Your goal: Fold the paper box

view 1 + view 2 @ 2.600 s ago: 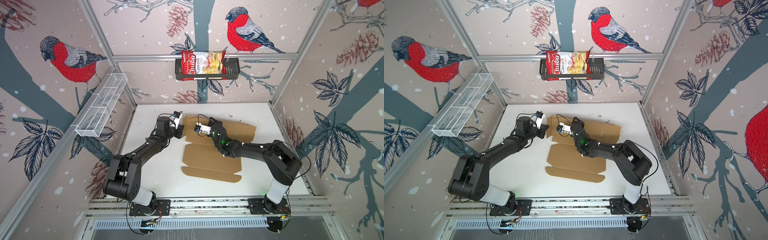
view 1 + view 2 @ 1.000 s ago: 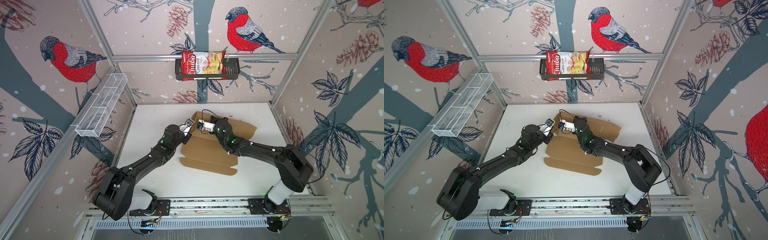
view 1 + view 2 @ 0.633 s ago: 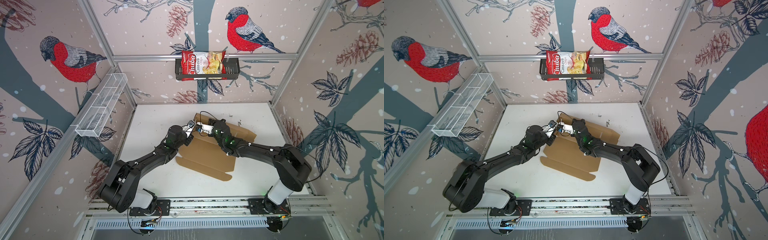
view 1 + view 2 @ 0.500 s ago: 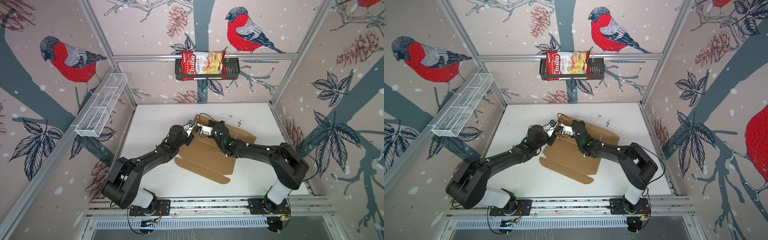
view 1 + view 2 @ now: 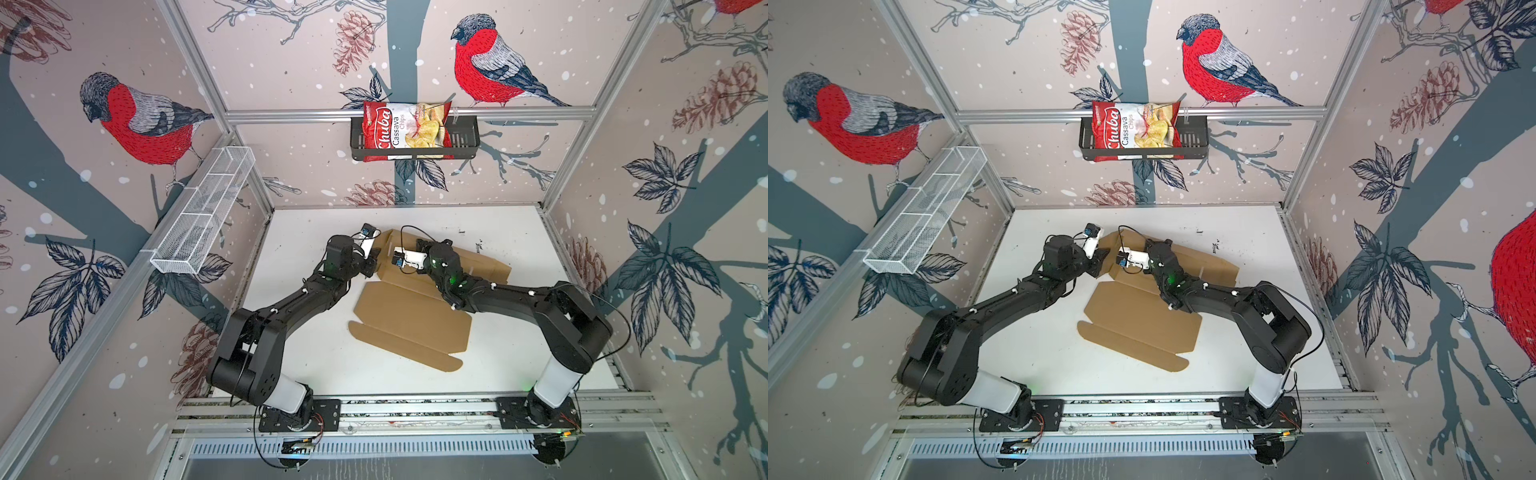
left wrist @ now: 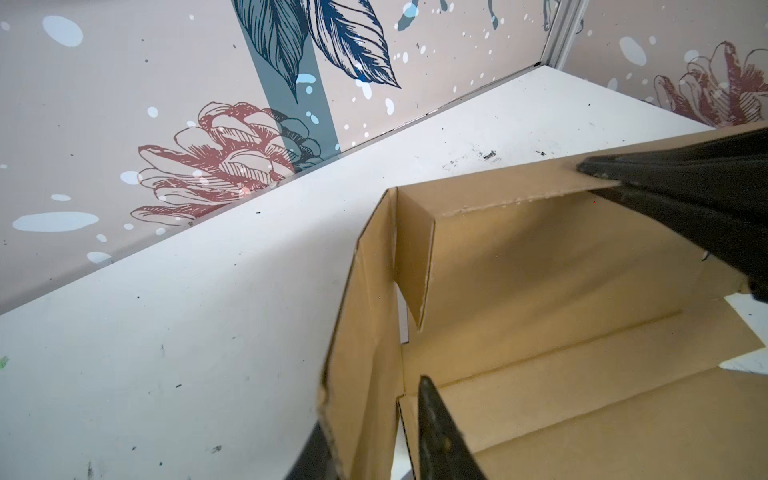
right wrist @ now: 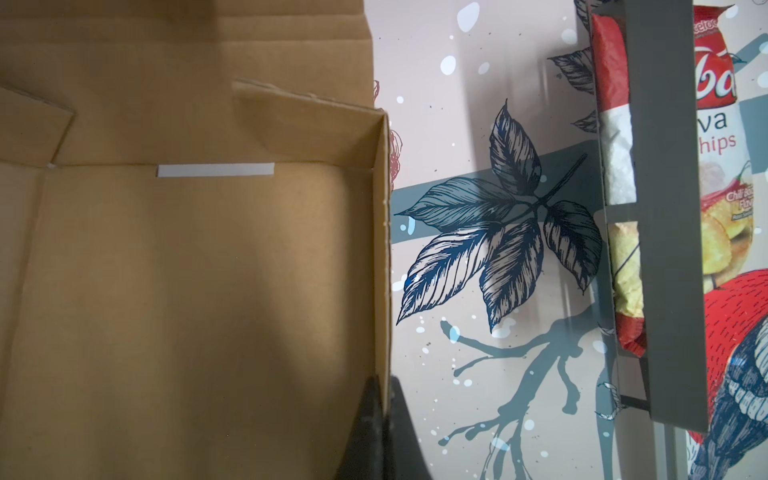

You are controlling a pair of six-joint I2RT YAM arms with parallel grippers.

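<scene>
The paper box [image 5: 411, 320] is a brown cardboard sheet lying skewed on the white table [image 5: 311, 232], its left and back walls raised. My left gripper [image 5: 376, 262] stands open astride the raised left wall [image 6: 365, 332]. One of its fingers [image 6: 436, 432] is inside the wall with a gap showing, and the other is outside. My right gripper [image 7: 385, 380] is shut on the top edge of the back wall [image 7: 382, 249], and its dark fingertips [image 6: 602, 172] also show in the left wrist view. In both top views the two grippers meet at the box's back left corner [image 5: 1111, 249].
A red chips bag [image 5: 405, 131] sits in a black basket [image 5: 465, 141] on the back wall. A white wire basket [image 5: 203, 216] hangs on the left wall. The box's flat front flap [image 5: 405, 349] reaches toward the table's front.
The sheet has swung round, so its front flap now slants down to the right. My left jaws, shut on the left wall before, have come apart. The right gripper, partly open before, has shut.
</scene>
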